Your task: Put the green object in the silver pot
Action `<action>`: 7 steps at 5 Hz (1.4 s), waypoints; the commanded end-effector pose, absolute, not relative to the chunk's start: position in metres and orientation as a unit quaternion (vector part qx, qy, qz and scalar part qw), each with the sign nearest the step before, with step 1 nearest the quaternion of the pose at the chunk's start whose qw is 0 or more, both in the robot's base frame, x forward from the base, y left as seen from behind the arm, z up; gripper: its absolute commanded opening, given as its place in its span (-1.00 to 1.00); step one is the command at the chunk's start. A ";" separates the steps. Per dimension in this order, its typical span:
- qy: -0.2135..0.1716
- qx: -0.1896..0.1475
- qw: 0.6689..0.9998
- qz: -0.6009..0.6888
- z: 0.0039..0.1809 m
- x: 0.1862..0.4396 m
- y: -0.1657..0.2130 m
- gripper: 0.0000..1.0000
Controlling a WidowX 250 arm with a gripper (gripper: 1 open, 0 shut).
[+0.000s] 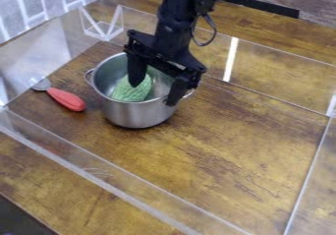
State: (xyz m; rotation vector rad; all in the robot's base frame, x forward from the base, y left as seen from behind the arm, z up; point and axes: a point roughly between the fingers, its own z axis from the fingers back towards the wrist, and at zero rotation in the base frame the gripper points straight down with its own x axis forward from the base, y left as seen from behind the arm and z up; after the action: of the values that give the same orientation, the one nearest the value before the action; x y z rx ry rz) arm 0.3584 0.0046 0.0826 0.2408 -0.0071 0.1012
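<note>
The silver pot (136,111) stands on the wooden table left of centre. Inside it lies the green object (128,88), bumpy and light green, leaning against the left inner wall. My gripper (157,82) hangs over the pot's right half, pointing steeply down, its two black fingers (138,66) spread wide apart. The fingers straddle the space just right of the green object and hold nothing. One fingertip dips inside the rim and partly hides the green object's right end.
A red-handled tool (63,98) lies on the table left of the pot. Clear acrylic walls (79,170) fence the work area along the front, left and back. A clear upright panel (231,58) stands to the left of the arm.
</note>
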 end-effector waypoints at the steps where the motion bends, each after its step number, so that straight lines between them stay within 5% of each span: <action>1: -0.052 0.098 0.991 0.079 0.120 0.368 -0.005 1.00; 3: -0.066 0.062 0.993 0.070 0.150 0.369 -0.006 1.00; 7: -0.065 0.053 0.994 0.074 0.146 0.353 -0.003 1.00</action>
State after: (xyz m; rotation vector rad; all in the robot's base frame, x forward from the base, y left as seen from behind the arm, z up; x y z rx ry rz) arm 0.3476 -0.0088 0.1116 0.1202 -0.0277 0.1272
